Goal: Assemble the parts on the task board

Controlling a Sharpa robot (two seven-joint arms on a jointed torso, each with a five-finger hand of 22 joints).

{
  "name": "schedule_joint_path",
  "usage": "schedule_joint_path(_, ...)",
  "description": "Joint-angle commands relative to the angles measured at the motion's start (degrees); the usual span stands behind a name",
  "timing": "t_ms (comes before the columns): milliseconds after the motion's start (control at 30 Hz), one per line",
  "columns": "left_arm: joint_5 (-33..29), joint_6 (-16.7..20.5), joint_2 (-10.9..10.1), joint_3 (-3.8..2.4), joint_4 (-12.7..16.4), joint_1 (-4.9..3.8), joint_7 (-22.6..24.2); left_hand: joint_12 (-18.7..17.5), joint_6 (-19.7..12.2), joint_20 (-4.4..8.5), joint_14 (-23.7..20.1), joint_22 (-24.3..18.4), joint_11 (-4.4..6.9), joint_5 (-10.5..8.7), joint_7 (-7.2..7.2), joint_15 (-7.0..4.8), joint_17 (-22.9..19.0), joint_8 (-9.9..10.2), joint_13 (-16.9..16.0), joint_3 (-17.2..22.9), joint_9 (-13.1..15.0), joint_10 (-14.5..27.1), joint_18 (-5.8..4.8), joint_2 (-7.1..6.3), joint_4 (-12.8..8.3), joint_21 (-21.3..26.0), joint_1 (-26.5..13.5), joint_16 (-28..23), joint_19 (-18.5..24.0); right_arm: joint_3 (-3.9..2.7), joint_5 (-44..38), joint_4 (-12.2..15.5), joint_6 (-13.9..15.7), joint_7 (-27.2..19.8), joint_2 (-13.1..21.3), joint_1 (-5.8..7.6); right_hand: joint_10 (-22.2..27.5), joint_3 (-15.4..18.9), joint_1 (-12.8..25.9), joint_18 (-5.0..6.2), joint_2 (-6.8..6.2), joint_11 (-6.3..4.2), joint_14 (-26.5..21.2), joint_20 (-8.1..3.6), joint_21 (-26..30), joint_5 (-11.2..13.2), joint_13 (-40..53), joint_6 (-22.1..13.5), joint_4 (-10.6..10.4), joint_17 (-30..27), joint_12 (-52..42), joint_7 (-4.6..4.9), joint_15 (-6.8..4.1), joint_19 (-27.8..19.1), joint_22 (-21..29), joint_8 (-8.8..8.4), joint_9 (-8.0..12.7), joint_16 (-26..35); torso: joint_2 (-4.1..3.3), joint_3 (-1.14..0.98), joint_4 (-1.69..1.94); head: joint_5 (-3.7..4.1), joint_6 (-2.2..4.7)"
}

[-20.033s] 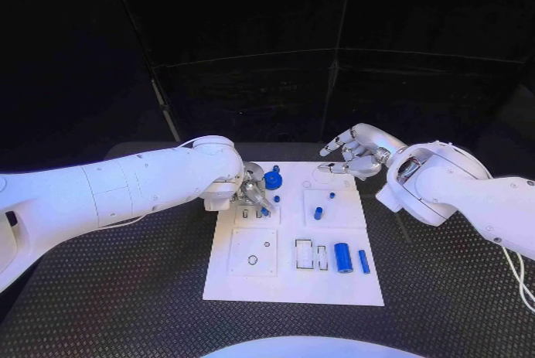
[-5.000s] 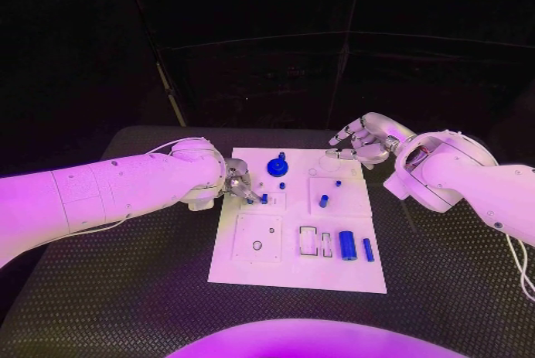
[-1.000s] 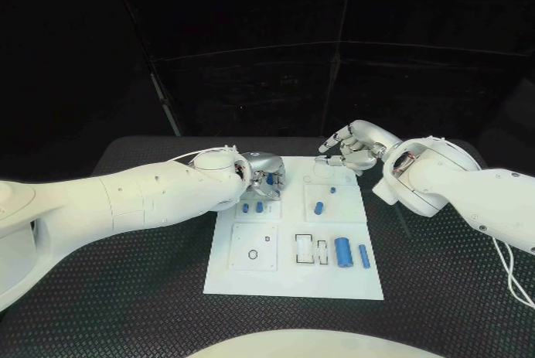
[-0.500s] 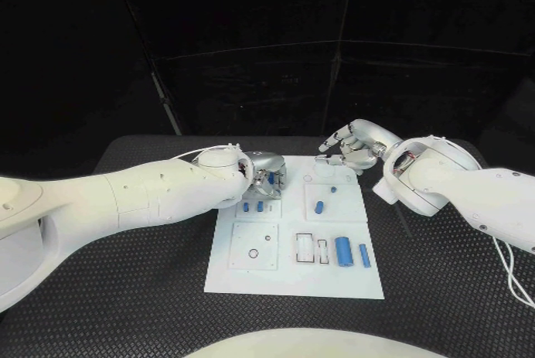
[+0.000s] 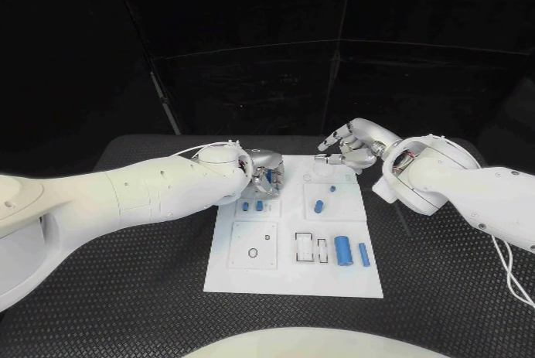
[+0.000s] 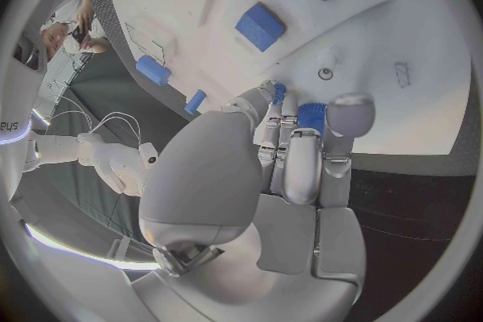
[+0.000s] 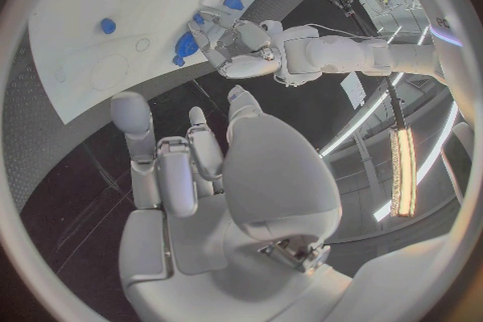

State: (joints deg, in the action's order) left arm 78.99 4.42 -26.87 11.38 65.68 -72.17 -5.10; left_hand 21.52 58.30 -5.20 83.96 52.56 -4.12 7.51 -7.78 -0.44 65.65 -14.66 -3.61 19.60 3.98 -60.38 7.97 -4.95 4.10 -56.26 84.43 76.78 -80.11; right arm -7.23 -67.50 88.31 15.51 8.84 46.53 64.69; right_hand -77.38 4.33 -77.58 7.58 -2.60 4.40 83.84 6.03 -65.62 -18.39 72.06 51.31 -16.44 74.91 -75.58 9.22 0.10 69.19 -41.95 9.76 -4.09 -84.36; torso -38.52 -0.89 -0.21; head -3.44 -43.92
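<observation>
The left hand (image 5: 264, 175) has its fingers (image 6: 311, 119) pinching a small blue part (image 6: 311, 114) above the white task board (image 5: 293, 277), apparently for insertion; the right hand (image 5: 351, 148) hovers empty, its fingers loosely spread.

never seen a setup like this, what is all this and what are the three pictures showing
This is a robot with two white arms ending in silver hands, working at a black table. One picture looks down from its head; the two round ones come from cameras at each wrist. In the middle lies a white task board carrying small blue parts, such as two blue cylinders near its front. The left hand is curled over the board's far end, pinching a small blue part in its fingertips. The right hand hovers over the far part of the board, holding nothing.
</observation>
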Motion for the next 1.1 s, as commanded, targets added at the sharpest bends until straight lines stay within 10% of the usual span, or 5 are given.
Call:
schedule_joint_path(33,0.4,-2.5,-0.1,0.3,-0.2,0.37,-1.4,-0.5,1.0,0.21,1.6,0.6,0.15,-0.03,0.08,-0.44,-0.2,0.3,-0.1,1.0,0.1,-1.1,-0.57,0.68,-0.5,-0.5,0.1,0.4,-0.2,-0.03,0.1,0.1,0.2,-0.4,-0.1,0.1,0.2,0.3,0.2,0.79,0.58,-0.24,3.7,-0.27,0.4,-0.3,0.0,-0.1,-0.1,3.9,0.0,-0.11,-0.38,-0.3,0.1,0.44,0.0,0.3,0.0,-0.01,0.02,0.03,0.0)
schedule_joint_path(500,-0.6,4.1,-2.5,0.1,2.7,0.45,0.9,-4.8,3.0,0.35,1.5,2.5,0.17,-0.1,-0.11,-0.45,-0.9,2.5,-0.1,5.1,0.1,-4.1,-0.79,-0.56,-2.5,-1.8,-2.0,0.6,0.0,-0.03,0.1,0.1,0.4,-0.5,0.0,0.1,0.2,0.3,0.2,0.79,0.58,-0.24,3.7,-0.27,0.4,-0.3,0.0,-0.1,-0.1,3.9,0.0,-0.11,-0.38,-0.3,0.1,0.44,0.0,0.3,0.06,-0.01,0.09,0.15,0.09)
schedule_joint_path(1100,-1.6,7.1,-9.1,-2.49,9.8,0.4,1.2,-6.5,3.2,0.27,1.5,3.3,-0.02,-0.13,-0.33,-0.33,-1.1,3.6,-0.2,6.4,0.1,-4.7,-0.88,-1.42,-3.6,-2.4,-2.5,0.7,0.0,-0.03,0.1,-0.2,0.6,-0.8,0.1,0.07,0.2,0.5,0.3,0.8,0.75,-0.27,3.7,-0.28,0.4,-0.3,0.1,0.0,-0.1,3.9,0.0,-0.15,-0.4,-0.3,0.1,0.57,0.0,0.3,0.03,0.02,0.17,0.0,0.33)
